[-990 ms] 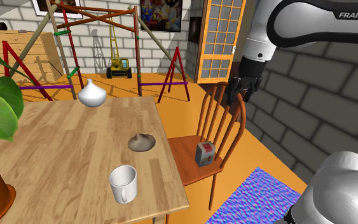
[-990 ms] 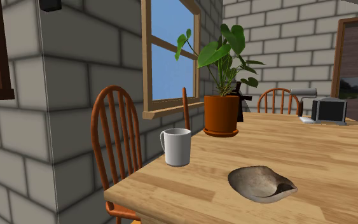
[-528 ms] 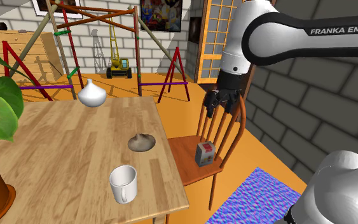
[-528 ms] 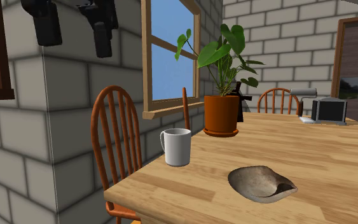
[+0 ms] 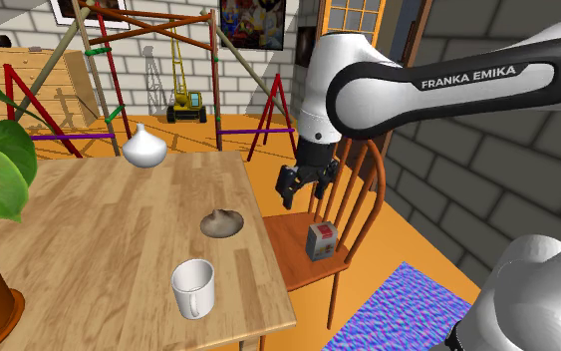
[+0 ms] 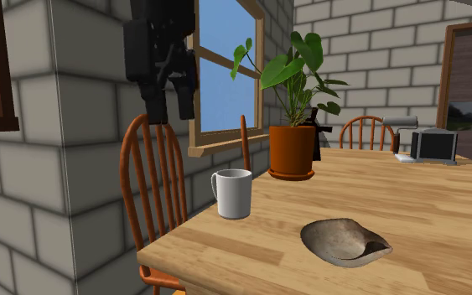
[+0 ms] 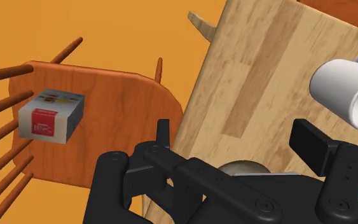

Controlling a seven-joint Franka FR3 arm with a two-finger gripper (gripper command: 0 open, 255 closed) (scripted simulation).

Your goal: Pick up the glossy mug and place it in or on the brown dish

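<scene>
Beside the wooden surface (image 5: 119, 249), above the chair (image 5: 290, 249), the gripper (image 5: 299, 197) hangs empty, fingers (image 6: 184, 97) spread. The white mug (image 5: 193, 288) stands upright near the surface's corner, the brown dish (image 5: 222, 223) nearby. Swing over and descend straddling one wall, clear of the handle (image 6: 215, 182): plain in the second exterior view, and visible too in the shoulder view.

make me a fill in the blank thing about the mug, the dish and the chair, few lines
1. The mug is ____ in colour.
2. The brown dish lies on the ____.
3. On the chair, the small box lies on the ____.
4. The open pincer holds ____.
Missing: white; table; seat; nothing.
</scene>
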